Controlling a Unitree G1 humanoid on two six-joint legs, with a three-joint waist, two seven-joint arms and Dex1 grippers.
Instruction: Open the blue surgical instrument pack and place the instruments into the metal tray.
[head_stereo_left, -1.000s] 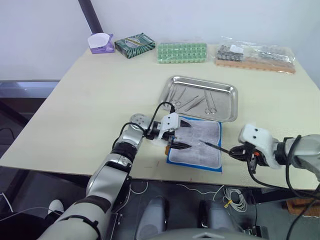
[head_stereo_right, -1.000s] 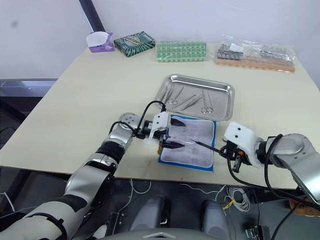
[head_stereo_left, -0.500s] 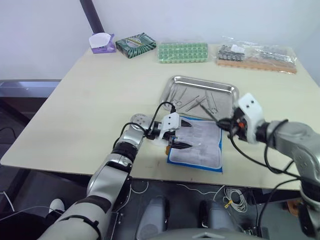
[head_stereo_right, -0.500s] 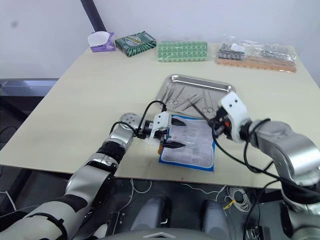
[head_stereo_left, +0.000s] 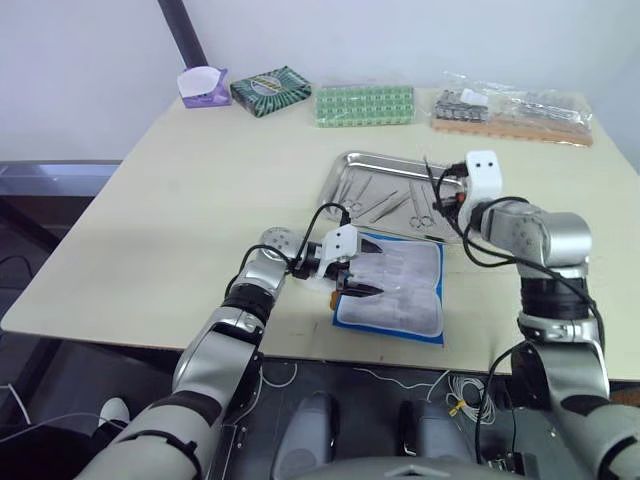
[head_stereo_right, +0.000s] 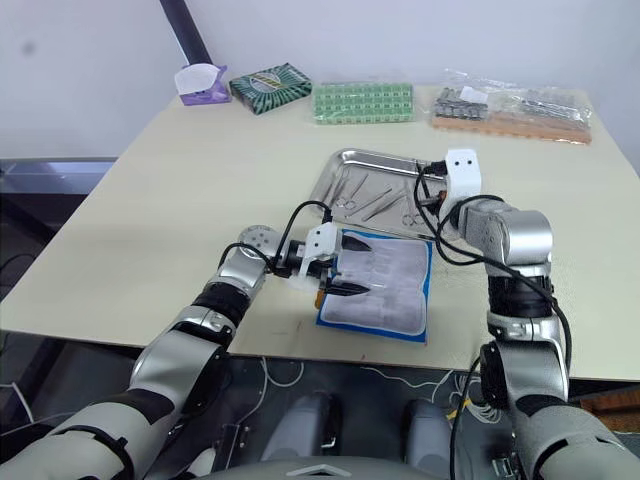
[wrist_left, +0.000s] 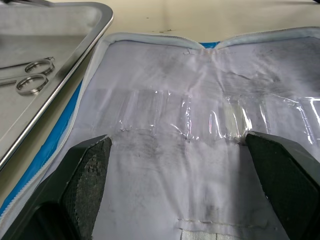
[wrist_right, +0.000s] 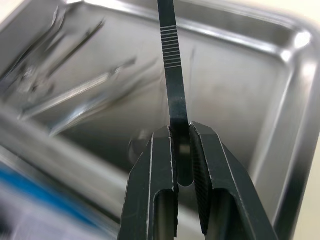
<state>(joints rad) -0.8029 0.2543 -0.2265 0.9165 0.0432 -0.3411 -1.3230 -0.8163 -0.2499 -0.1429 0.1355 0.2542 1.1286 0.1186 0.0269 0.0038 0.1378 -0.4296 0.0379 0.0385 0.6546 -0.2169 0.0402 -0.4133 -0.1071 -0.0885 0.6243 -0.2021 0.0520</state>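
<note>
The blue surgical instrument pack (head_stereo_left: 400, 295) lies unfolded near the table's front edge, with its whitish plastic lining (wrist_left: 200, 115) facing up. My left gripper (head_stereo_left: 357, 290) rests open on the pack's left part, its fingers spread wide over the lining. Just behind the pack sits the metal tray (head_stereo_left: 400, 160) with several slender silver instruments (head_stereo_left: 385, 200) in it, and ring handles (wrist_left: 32, 82) show at its near side. My right gripper (wrist_right: 181, 131) hovers over the tray's right part, shut on a thin dark tweezers-like instrument (wrist_right: 170, 65) with a ribbed grip.
Along the table's far edge stand a purple-and-white holder (head_stereo_left: 203, 85), a dark green patterned box (head_stereo_left: 270, 90), a green grid-patterned pack (head_stereo_left: 364, 105) and bagged metal parts (head_stereo_left: 510, 112). Bare tabletop stretches left of the tray.
My right arm has swung from the front edge beside the pack up and back over the tray, carrying the thin instrument. The left gripper has stayed on the pack.
</note>
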